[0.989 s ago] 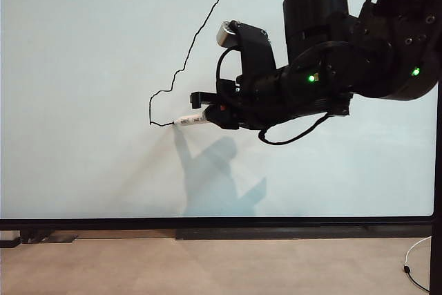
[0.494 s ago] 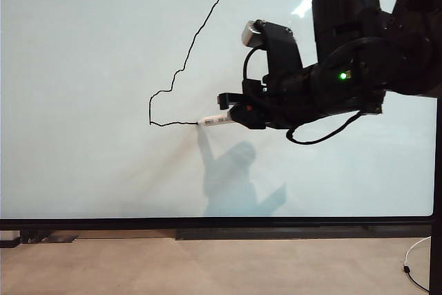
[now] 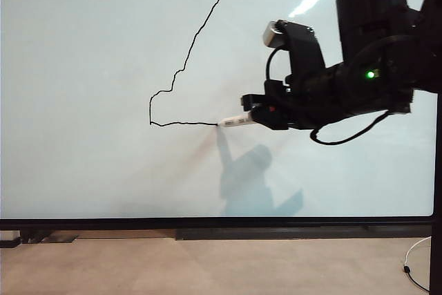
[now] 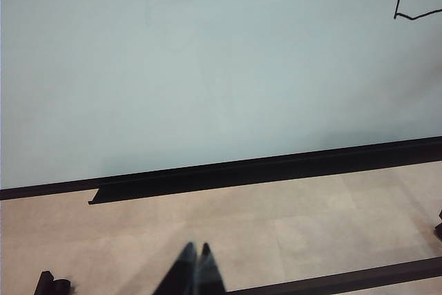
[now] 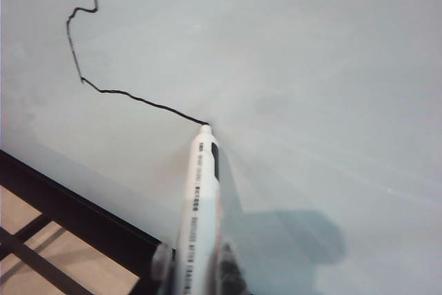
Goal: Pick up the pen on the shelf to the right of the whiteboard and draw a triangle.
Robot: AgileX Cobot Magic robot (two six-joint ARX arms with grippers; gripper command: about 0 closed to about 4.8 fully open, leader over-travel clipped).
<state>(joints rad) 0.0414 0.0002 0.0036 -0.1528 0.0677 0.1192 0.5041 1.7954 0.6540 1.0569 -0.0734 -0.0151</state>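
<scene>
The whiteboard [image 3: 103, 170] fills the exterior view. My right gripper [image 3: 257, 118] is shut on the white pen [image 3: 235, 121], whose tip touches the board at the right end of a black line. That line [image 3: 183, 67] runs from a peak near the top down to the left, then along a base to the pen tip; the triangle stands open on its right side. In the right wrist view the pen [image 5: 199, 205] sits between the fingers with its tip on the line [image 5: 138, 99]. My left gripper [image 4: 197, 248] is shut with nothing in it, above the floor below the whiteboard [image 4: 207, 67].
A black frame edge [image 3: 207, 223] runs along the board's bottom, with a beige floor [image 3: 207, 267] below it. A white cable [image 3: 414, 260] lies at the lower right. The right arm's shadow [image 3: 255, 184] falls on the board below the pen.
My right gripper has moved to the right along the board with the pen, and the black base line has grown longer to the right behind the tip. The left arm has kept still.
</scene>
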